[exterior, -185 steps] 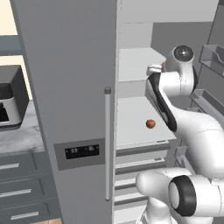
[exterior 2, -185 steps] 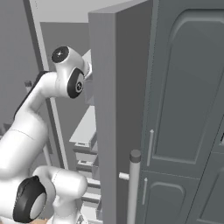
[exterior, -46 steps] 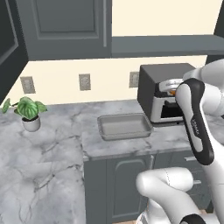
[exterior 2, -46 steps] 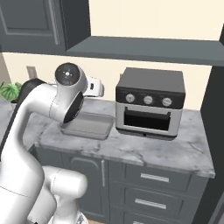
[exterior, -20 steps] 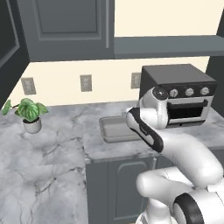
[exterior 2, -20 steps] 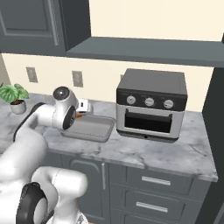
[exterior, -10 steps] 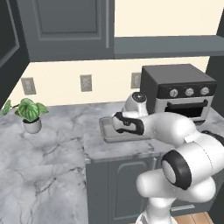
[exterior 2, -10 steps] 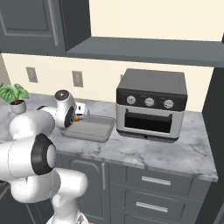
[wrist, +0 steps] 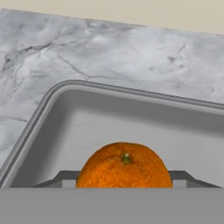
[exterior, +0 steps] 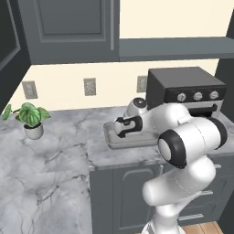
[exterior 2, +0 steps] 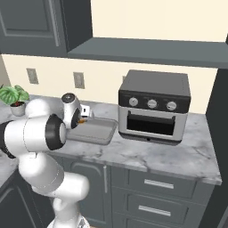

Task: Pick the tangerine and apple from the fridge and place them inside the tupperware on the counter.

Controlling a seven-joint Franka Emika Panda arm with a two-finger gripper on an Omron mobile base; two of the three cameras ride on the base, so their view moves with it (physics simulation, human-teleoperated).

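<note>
Left base view, and starting at the left edge we have a potted plant (exterior: 28, 116) on the counter (exterior: 59, 151), with a wide bare stretch of marble between it and the action, so there is plenty of free room on that side. Moving right, the tupperware (exterior: 114, 141) sits about midway between the counter's front edge and the wall, and the gripper (exterior: 121, 129) hangs low over its left half, the white arm folded across the tray's right side. Right again, the toaster oven (exterior: 187, 91) stands just beside the tray, so that flank is tight. Right base view has the wrist over the left end of the tray, a speck of orange showing at the fingers, and the tray's right half lying bare up to the oven. Hand view now: veined marble off to the left, then the tray's rounded corner and flared rim (wrist: 52, 94), then open grey floor behind the fruit. The tangerine (wrist: 124, 168) sits dead centre, pinched between the two fingertips (wrist: 59, 179), inside the rim line; whether it touches the tray floor I cannot tell.
</note>
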